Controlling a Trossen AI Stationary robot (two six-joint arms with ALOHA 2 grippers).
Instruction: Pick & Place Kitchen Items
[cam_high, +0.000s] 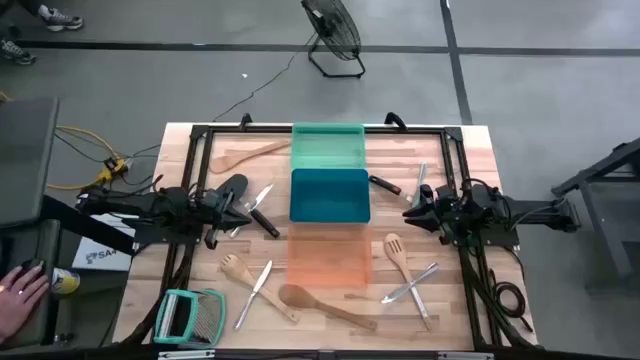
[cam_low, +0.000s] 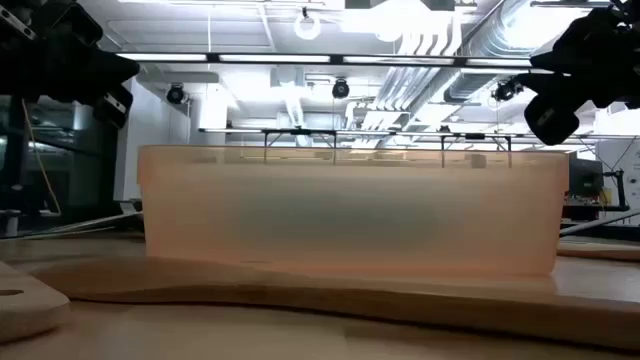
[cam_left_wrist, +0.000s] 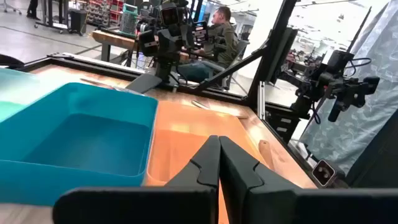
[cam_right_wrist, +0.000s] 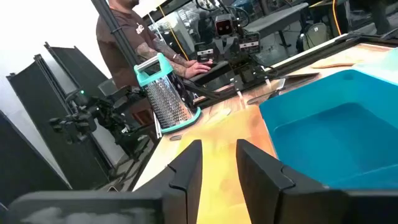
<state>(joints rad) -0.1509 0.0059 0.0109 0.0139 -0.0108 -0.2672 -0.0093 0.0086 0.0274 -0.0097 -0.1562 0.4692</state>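
Kitchen utensils scattered across the table (cam_high: 470, 150), none yet inside the green tray (cam_high: 328, 147), blue tray (cam_high: 329, 195) or orange tray (cam_high: 328, 258) lined up down the middle. Left gripper (cam_high: 228, 207) fully shut and empty, parked beside the blue tray, with a black spatula (cam_high: 232, 187) and a knife (cam_high: 257, 199) lying right at its fingertips. Right gripper (cam_high: 412, 213) held slightly ajar, nothing between its fingers (cam_right_wrist: 186, 168), facing the blue tray from the opposite side, a slotted wooden spoon (cam_high: 397, 254) and metal tongs (cam_high: 410, 285) just off to its side. Wooden fork (cam_high: 236, 268), second knife (cam_high: 255, 290) and long wooden spoon (cam_high: 320, 305) near the orange tray. Grater (cam_high: 190, 316) at the table corner. By all appearances, sorting barely begun and every item left to place.
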